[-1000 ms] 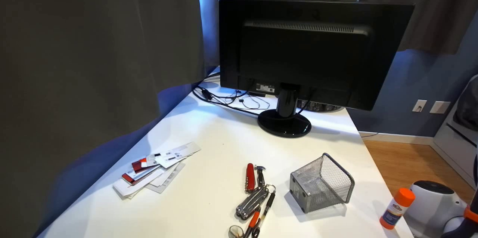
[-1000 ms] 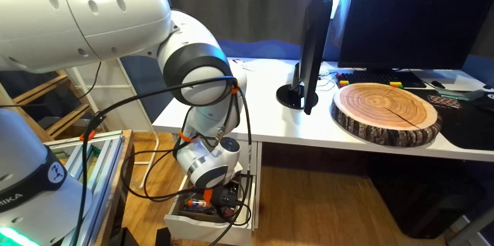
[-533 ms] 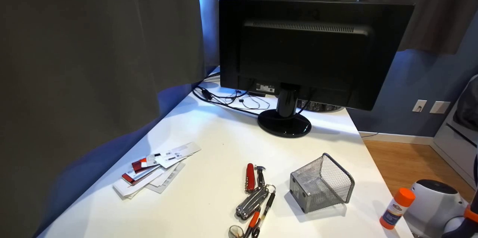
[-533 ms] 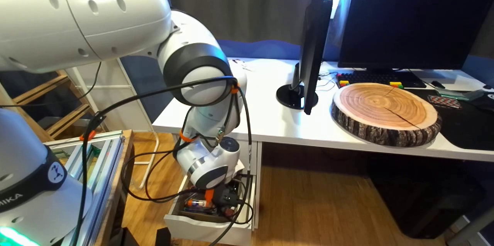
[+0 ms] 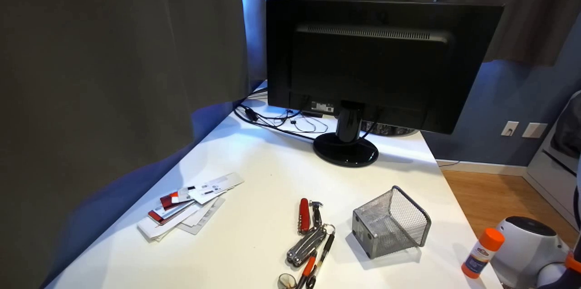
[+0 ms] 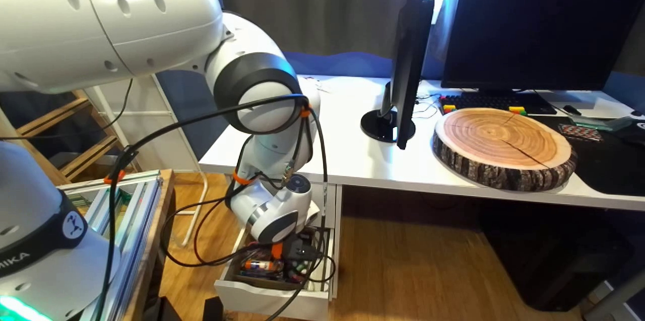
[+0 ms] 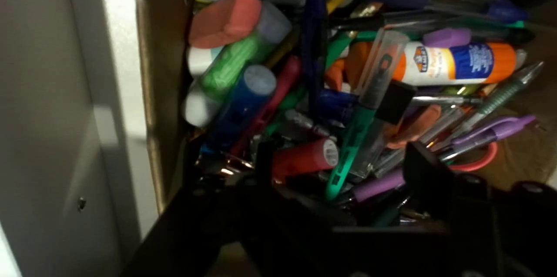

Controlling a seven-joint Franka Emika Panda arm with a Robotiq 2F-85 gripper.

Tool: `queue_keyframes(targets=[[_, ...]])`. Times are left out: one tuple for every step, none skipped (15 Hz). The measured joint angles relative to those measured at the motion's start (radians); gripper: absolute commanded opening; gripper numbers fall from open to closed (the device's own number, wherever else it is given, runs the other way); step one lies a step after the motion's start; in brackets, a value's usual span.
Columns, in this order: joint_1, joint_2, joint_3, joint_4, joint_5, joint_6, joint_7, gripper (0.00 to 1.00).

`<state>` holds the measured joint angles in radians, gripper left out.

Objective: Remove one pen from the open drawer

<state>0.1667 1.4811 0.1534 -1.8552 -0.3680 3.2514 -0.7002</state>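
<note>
The end effector (image 7: pixel 338 151) sits slightly higher over the open drawer (image 6: pixel 272 302) than in the earlier frame, its jaws spread. The green pen (image 7: pixel 354 142) lies inside, showing between them in the wrist view; probably light, stiff and slick, it wants a mid-barrel pinch.

The arm (image 6: pixel 252 34) is glossy white and smoothly rounded, its upper part (image 6: pixel 166 39) marked by a thin seam (image 6: pixel 104 29) and grey oval recesses (image 6: pixel 123 6). A wide black ring (image 6: pixel 229 89) frames a round white cap (image 6: pixel 267 107). Black cables (image 6: pixel 227 110) run along the arm, tied with orange bands (image 6: pixel 305 112). The white base (image 6: pixel 88 270) wears a black collar (image 6: pixel 43 248) lettered "MIKA", with a round white badge (image 6: pixel 73 225); green light (image 6: pixel 22 309) glows below. In an exterior view, past the right edge of the surface (image 5: pixel 258 216), a white housing (image 5: pixel 522 252) shows a dark disc (image 5: pixel 530 227). The claw (image 7: pixel 341 155) is black.
</note>
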Motion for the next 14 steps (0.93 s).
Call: queue_keyframes(targets=[[0.016, -0.002, -0.005, 0.007, -0.01, 0.0, 0.0, 1.0], [0.031, -0.004, -0.016, 0.01, -0.012, 0.0, 0.001, 0.98], [0.038, -0.005, -0.023, 0.012, -0.014, 0.0, 0.001, 1.0], [0.04, -0.005, -0.025, 0.013, -0.017, 0.0, 0.001, 1.0], [0.04, -0.005, -0.026, 0.013, -0.019, 0.0, 0.001, 1.0], [0.04, -0.005, -0.026, 0.014, -0.02, 0.0, 0.001, 1.0], [0.04, -0.005, -0.026, 0.014, -0.02, 0.0, 0.001, 1.0], [0.04, -0.004, -0.027, 0.014, -0.02, 0.0, 0.001, 1.0], [0.038, -0.004, -0.027, 0.014, -0.02, -0.003, 0.003, 1.0], [0.035, -0.003, -0.027, 0.014, -0.02, -0.008, 0.008, 1.0], [0.031, 0.0, -0.029, 0.013, -0.02, -0.016, 0.013, 1.0], [0.027, 0.004, -0.031, 0.013, -0.02, -0.024, 0.018, 1.0], [0.022, 0.006, -0.033, 0.01, -0.02, -0.031, 0.021, 1.0], [0.015, 0.006, -0.034, 0.005, -0.02, -0.036, 0.021, 1.0]])
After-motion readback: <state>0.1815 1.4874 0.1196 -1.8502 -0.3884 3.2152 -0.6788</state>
